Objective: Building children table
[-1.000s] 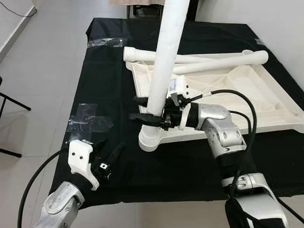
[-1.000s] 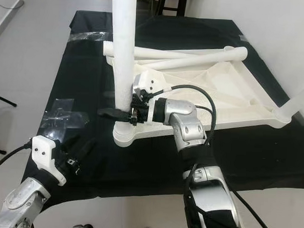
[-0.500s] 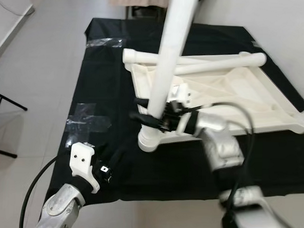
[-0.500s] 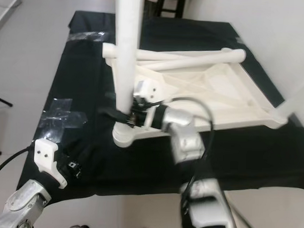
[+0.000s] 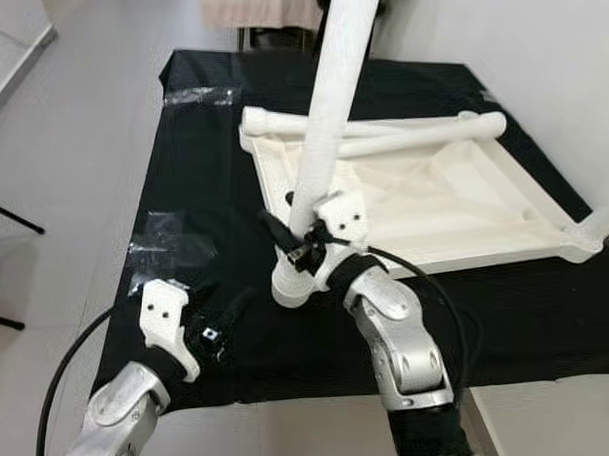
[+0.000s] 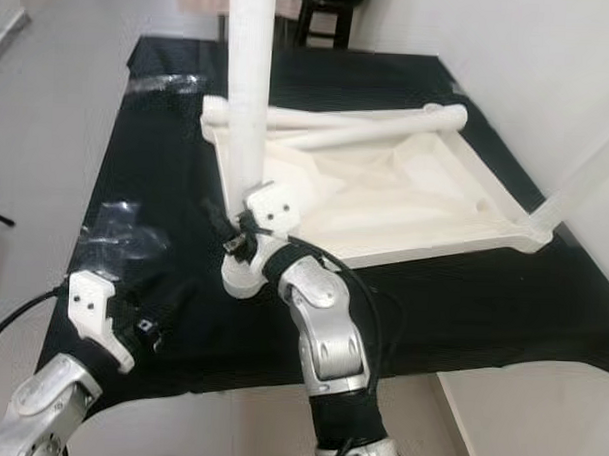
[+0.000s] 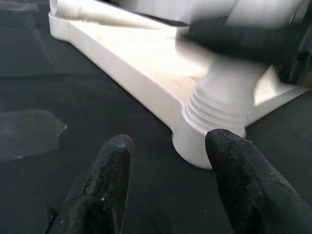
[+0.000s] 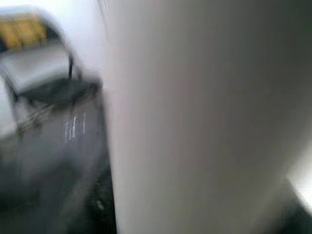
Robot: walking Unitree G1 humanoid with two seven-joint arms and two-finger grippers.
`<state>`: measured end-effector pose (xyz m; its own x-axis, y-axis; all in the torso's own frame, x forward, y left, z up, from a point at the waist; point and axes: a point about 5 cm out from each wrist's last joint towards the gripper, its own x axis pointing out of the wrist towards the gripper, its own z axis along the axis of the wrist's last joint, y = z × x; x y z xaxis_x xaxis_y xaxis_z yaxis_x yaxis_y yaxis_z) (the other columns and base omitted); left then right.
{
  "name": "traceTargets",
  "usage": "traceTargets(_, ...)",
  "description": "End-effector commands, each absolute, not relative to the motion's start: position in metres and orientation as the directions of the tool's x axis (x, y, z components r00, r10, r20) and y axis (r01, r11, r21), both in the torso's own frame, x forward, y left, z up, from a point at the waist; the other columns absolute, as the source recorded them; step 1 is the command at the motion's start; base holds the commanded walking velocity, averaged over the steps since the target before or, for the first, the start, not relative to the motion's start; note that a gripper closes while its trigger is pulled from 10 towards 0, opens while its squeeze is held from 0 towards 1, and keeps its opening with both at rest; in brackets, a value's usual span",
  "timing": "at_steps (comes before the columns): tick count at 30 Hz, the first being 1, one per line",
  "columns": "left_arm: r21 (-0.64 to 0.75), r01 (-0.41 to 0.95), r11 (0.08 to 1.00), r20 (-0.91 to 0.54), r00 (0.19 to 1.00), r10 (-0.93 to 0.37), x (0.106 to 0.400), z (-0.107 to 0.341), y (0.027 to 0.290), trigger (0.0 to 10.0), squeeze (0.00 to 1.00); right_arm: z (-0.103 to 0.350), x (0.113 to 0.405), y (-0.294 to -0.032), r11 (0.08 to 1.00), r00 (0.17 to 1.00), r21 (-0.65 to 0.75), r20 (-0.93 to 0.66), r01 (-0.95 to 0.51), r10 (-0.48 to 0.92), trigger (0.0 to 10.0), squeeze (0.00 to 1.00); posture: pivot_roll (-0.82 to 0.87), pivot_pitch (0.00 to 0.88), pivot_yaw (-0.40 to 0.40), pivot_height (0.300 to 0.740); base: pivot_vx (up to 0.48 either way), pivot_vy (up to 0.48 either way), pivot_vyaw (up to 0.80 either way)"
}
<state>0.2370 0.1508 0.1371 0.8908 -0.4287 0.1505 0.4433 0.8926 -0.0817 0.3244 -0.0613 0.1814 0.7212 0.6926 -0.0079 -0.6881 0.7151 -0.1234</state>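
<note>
Rotated round the upright leg [image 5: 328,119], right hand [image 5: 296,240] grips it at tabletop [image 5: 435,203] corner; left hand [image 7: 168,165] wide.

A sparsely furnished indoor room is shown. Pale floor tiles [image 5: 98,131] and plain white walls [image 5: 550,66] are seen. A black cloth [image 5: 201,184] is spread over a table, with a dark stool [image 6: 322,18] behind it.

We see a white table leg [image 5: 328,119] and a white tabletop [image 5: 436,198] on a plain black cloth [image 5: 203,134]. Both grippers' fingers [image 7: 109,180] are black, their arms silver.
</note>
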Motion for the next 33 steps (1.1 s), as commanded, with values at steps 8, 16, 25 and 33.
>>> traceTargets(8,-0.097,0.437,0.894,0.124,0.897,-0.425,0.237,0.128,0.148,10.0,0.00,0.220,0.325,-0.059,0.214,0.213,-0.236,0.031,-0.948,0.977,10.0,0.00,0.15,0.216,-0.115,0.740,0.000,0.000,0.00)
traceTargets(16,-0.095,0.435,0.896,0.122,0.898,-0.423,0.237,0.128,0.149,10.0,0.00,0.228,0.332,-0.060,0.069,0.071,-0.211,-0.001,-0.975,0.998,10.0,0.00,0.16,0.215,-0.116,0.740,0.000,0.000,0.00)
traceTargets(25,-0.095,0.433,0.896,0.123,0.899,-0.421,0.236,0.127,0.148,10.0,0.00,0.230,0.342,-0.069,-0.027,-0.024,-0.157,-0.021,-0.987,0.999,0.0,0.00,0.16,0.222,-0.113,0.740,0.000,0.000,0.00)
traceTargets(33,-0.097,0.440,0.893,0.127,0.895,-0.428,0.233,0.129,0.147,10.0,0.00,0.211,0.349,-0.091,0.297,0.303,-0.153,-0.016,-0.942,0.953,0.0,0.00,0.16,0.239,-0.115,0.740,0.000,0.000,0.00)
